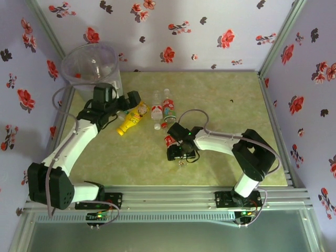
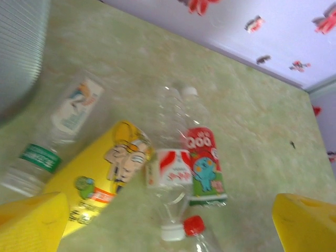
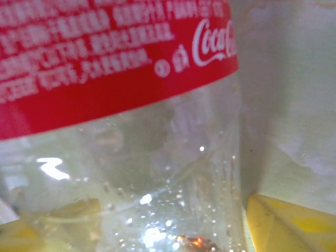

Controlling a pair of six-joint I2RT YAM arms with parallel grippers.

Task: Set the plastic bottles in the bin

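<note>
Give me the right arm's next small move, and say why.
Probably close the right gripper firmly on the Coca-Cola bottle before any lift. In the right wrist view the clear bottle lies between the yellow fingers, but a firm pinch isn't evident, and the bin stands far off at the table's back left corner.

The bin [image 1: 105,73] is translucent greyish plastic, its wall finely ribbed. The cola bottle [image 3: 157,173] is clear, glossy plastic beaded with droplets, under a shiny red film label [image 3: 105,58]. The yellow bottle [image 2: 97,173] is smooth, opaque plastic. The fingers [image 3: 294,223] look like matt yellow plastic. The table [image 1: 220,105] is matt, mottled green. The rail [image 1: 168,197] is brushed metal.
</note>
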